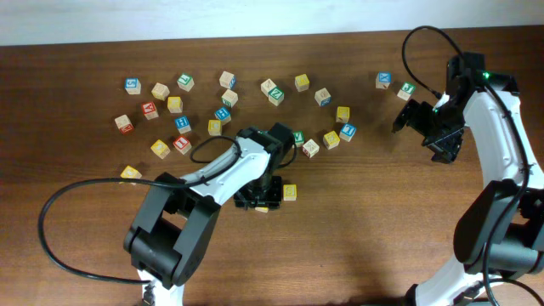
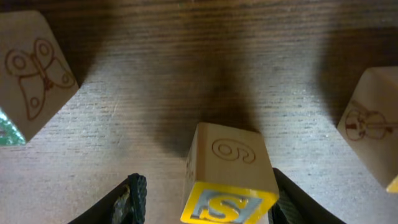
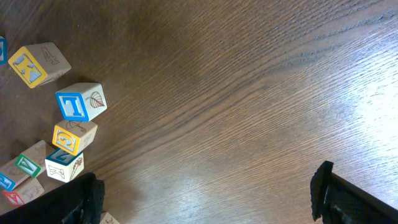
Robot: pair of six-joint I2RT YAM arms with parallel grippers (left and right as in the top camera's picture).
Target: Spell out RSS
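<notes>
- The left gripper (image 2: 207, 196) stood open around the yellow S cube (image 2: 229, 168), at the frame's lower centre.
- The right gripper (image 3: 205, 193) gaped wide above the desk (image 3: 249, 93).

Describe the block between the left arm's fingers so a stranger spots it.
Find the left arm's pincer over the wooden table. The cube stands between its fingers. Unlike the butterfly cube and violin cube flanking it, it shows a yellow S face and a carved digit.

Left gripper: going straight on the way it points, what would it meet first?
The yellow-faced wooden S cube, standing between the fingers of the open left gripper; beyond it, the wooden table. Whether a finger touches the cube is unclear.
</notes>
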